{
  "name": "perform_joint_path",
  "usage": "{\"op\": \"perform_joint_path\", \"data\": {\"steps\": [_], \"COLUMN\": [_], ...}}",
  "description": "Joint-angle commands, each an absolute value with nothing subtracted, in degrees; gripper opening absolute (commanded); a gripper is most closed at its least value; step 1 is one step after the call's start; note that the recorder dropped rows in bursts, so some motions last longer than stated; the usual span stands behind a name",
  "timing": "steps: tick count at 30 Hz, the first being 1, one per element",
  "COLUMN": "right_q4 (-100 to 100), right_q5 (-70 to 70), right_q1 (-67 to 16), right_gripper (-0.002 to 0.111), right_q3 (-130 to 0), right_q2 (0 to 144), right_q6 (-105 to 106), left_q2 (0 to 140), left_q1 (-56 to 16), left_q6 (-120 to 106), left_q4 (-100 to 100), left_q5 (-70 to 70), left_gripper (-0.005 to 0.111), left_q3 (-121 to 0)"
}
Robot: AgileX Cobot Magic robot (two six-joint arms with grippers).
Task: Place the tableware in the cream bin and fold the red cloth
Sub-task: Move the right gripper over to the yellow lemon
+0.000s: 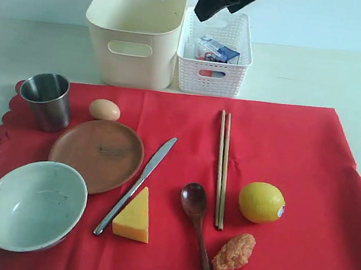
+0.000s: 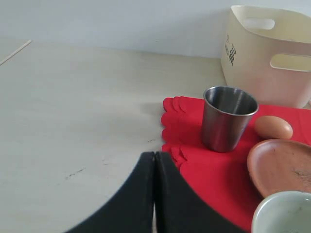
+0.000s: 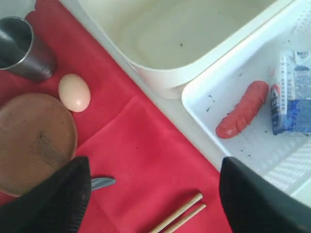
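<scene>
Jaws wide and empty, the right gripper (image 3: pixel 154 196) hangs over the white basket (image 1: pixel 195 77); the chopsticks (image 1: pixel 222 170) lie just nearer on the red cloth (image 1: pixel 297 157), long axis running near to far.

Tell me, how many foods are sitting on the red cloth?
4. An egg next to the steel cup, a cheese wedge by the knife, a lemon right of the chopsticks, and an orange crumbly piece in front of the lemon. None seems hidden.

Cup (image 1: pixel 47 99), plate (image 1: pixel 96 154) and bowl (image 1: pixel 33 205) lie on the cloth (image 1: pixel 284 155) before the bin (image 1: pixel 131 62).
</scene>
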State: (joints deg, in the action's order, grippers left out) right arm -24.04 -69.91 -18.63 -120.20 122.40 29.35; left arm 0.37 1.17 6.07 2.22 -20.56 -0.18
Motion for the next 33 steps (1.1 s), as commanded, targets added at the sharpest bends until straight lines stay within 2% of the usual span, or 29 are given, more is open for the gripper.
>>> {"op": "perform_joint_path", "data": {"steps": [1,13,26,33], "right_q4": [-20.5,-11.5,-11.8,-12.3], "right_q5": [-70.0,-70.0,-53.6,-50.6], "right_q1": [-18.7,-18.7,-18.7,-18.7], "right_gripper": [0.07,0.07,0.07,0.07], "right_q3": [-118.2,-94.1,-67.9,-63.4], "right_q2": [120.3,104.8,87.1,84.8], "right_q6": [22.9,23.0,22.4,22.5], "left_q2": [0.0,0.0,0.0,0.0], "left_q1": [1.2,1.2,1.2,1.2], "left_q6": [6.4,6.2,6.2,6.2], "left_q4": [2.4,2.4,2.4,2.4], "left_q5": [-20.2,-20.2,-20.2,-20.2], "left_gripper": [0.0,0.0,0.0,0.0], "left_q3": [0.0,0.0,0.0,0.0]}}
